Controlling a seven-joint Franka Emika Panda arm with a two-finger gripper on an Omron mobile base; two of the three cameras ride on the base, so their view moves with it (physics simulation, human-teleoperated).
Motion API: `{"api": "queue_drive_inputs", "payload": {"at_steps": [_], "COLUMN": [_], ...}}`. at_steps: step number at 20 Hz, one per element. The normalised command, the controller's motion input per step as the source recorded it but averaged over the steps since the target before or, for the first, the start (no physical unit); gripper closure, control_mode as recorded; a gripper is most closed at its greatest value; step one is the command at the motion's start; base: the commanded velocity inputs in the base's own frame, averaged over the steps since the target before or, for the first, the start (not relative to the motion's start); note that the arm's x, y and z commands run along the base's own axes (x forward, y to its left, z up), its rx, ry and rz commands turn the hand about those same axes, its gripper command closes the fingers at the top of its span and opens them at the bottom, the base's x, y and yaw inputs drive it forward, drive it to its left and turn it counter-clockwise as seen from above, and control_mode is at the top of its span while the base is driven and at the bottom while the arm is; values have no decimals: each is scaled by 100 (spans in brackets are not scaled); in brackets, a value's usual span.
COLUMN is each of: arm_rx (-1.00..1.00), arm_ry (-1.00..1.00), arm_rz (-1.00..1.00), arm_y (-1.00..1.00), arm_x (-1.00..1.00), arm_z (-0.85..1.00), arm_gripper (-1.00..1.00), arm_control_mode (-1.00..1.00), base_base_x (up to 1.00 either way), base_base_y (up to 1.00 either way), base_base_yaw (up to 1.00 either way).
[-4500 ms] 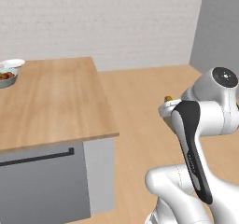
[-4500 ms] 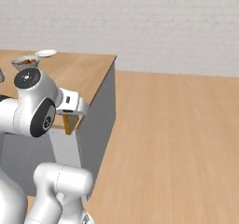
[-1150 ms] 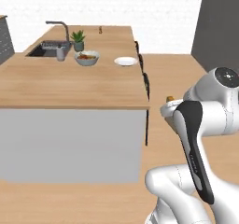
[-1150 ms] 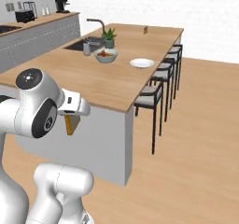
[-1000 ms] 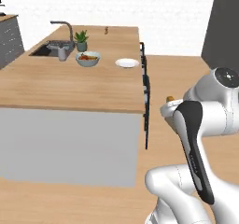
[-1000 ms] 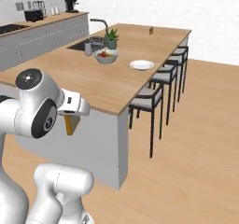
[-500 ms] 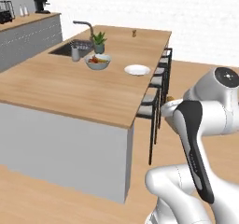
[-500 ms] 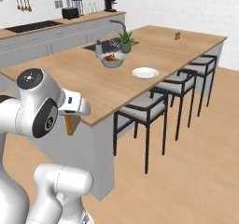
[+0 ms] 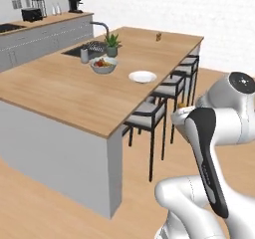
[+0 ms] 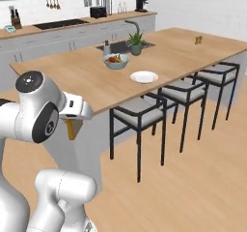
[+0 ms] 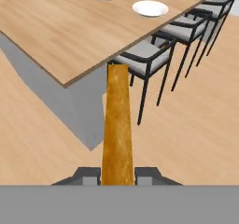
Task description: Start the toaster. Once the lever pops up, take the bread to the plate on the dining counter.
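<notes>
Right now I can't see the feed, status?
Pincer shut on bread. Plate on counter, beyond. Stools line the near edge.

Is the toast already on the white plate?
No, the plate sits bare on the counter while the bread is between the jaws.

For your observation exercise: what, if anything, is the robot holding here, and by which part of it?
The gripper holds the bread edge-on. Its jaws are shut on the slice's two flat faces at the near end, and the rest sticks out ahead.
</notes>
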Motion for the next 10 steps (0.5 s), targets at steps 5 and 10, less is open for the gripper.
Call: {"api": "queue_drive_inputs", "payload": {"at_steps": [5,10], "arm_rx": [0,0], "arm_ry": [0,0], "arm_rz": [0,0], "arm_y": [0,0], "arm_x": [0,0], "arm_z": [0,0], "arm_gripper": [100,100], "arm_control_mode": [100,100], "base_base_x": [79,79], "base_base_y": [-100,-100], "base_base_yaw": [39,39]}}
